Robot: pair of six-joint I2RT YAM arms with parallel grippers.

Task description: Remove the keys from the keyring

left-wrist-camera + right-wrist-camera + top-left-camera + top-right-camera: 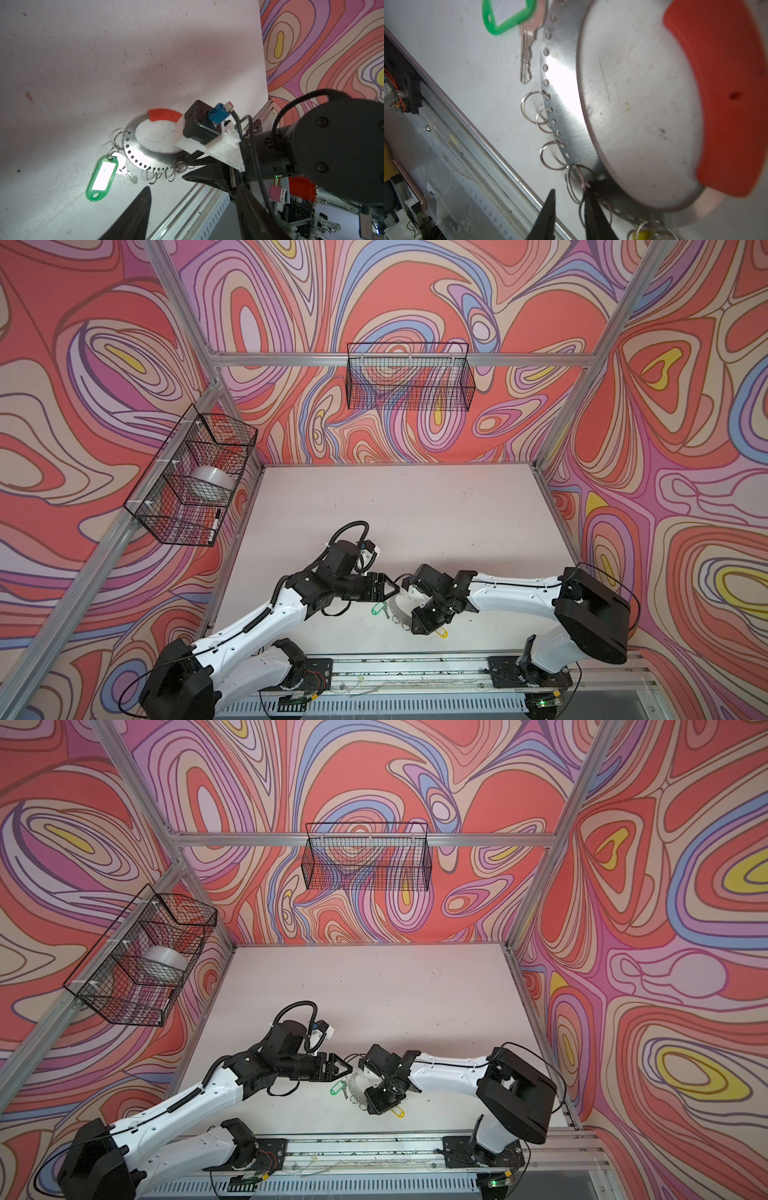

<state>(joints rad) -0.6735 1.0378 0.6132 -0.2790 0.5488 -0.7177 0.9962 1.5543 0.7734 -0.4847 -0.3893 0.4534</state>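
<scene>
The keyring (pixel 133 145) is a flat grey ring with a red segment (pixel 726 104), lying near the table's front edge; both top views show it (pixel 401 602) (pixel 356 1085). A silver key (pixel 526 58) with a green tag (pixel 102 180) (pixel 377 608) hangs from its left side. A yellow tag (pixel 442 632) (pixel 642 235) pokes out from under my right gripper; its key is hidden. My right gripper (pixel 571 187) (pixel 368 1104) is narrowly open, its fingers astride a small split ring (pixel 575 182) on the keyring's edge. My left gripper (pixel 192 187) (pixel 392 591) hovers open and empty beside the keyring.
Several empty split rings (pixel 550 155) hang along the keyring's edge. An aluminium rail (pixel 415 668) runs just in front of the table (pixel 415 510). A wire basket (pixel 195 477) with a white bowl hangs on the left wall. Another wire basket (pixel 409 377) hangs on the back wall.
</scene>
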